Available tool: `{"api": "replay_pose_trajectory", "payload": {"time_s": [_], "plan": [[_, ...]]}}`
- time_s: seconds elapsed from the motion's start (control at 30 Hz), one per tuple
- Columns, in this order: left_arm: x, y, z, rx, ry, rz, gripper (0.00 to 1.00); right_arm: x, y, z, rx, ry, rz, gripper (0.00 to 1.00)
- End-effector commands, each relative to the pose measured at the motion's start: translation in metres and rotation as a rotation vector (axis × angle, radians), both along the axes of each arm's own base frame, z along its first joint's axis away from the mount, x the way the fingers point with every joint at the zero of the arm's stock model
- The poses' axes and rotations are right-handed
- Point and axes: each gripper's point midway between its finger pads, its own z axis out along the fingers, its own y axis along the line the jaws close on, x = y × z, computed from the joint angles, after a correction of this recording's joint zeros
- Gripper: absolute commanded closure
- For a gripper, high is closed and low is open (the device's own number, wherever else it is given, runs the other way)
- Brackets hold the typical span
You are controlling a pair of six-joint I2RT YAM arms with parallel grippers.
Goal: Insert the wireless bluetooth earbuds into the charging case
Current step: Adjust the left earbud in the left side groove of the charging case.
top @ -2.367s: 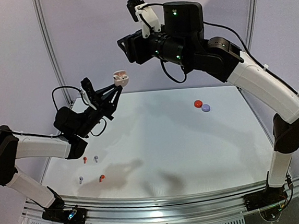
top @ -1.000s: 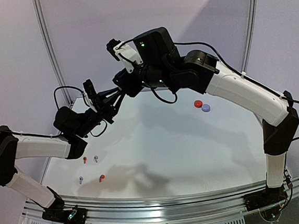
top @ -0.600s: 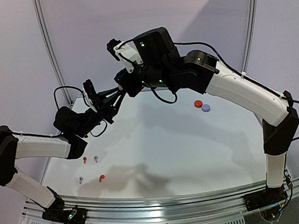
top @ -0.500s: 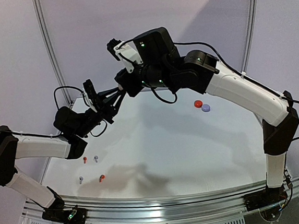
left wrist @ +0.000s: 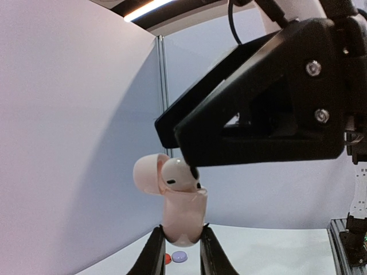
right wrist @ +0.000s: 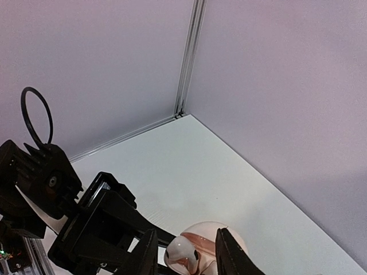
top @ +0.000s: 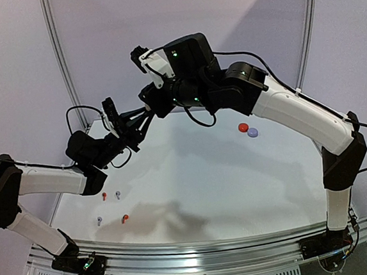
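From above, four loose earbuds (top: pixel 117 195) are seen near the worktop's (top: pixel 206 174) front left corner and two closed cases (top: pixel 243 127) toward its far right, none obstructing. At the left wrist, the open charging case (left wrist: pixel 183 215) is pinched by its base in the left pincer (left wrist: pixel 181 230), aloft. A white earbud (left wrist: pixel 178 175), judged light, slick and best held by its bulb, is seated at the case's mouth. At the right wrist, the bud is flanked by the right pincer (right wrist: pixel 186 232); it is not yet gripped.

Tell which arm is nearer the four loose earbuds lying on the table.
Left. The left arm lies just left of the earbuds; the right arm arches well to their right.
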Motion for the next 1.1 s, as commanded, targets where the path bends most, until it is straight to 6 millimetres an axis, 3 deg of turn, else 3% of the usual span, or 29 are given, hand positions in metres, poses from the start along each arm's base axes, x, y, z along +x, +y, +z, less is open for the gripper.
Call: {"api": "replay_pose_trajectory", "payload": {"time_s": [0.0, 0.57, 0.93, 1.07], "plan": [[0.0008, 0.0041, -0.0016, 0.004, 0.002, 0.012, 1.0, 0.0023, 0.0076, -0.0059, -0.009, -0.007, -0.008, 0.66], [0.0024, 0.0088, 0.0025, -0.015, -0.007, 0.041, 1.0, 0.0049, 0.0035, -0.0098, -0.024, -0.001, -0.034, 0.77], [0.0032, 0.0106, 0.0048, -0.025, -0.011, 0.052, 1.0, 0.0042, 0.0033, -0.0058, -0.008, -0.004, -0.034, 0.77], [0.0032, 0.0108, 0.0039, -0.022, -0.01, 0.053, 1.0, 0.0033, 0.0066, -0.0006, 0.015, -0.01, -0.022, 0.73]]}}
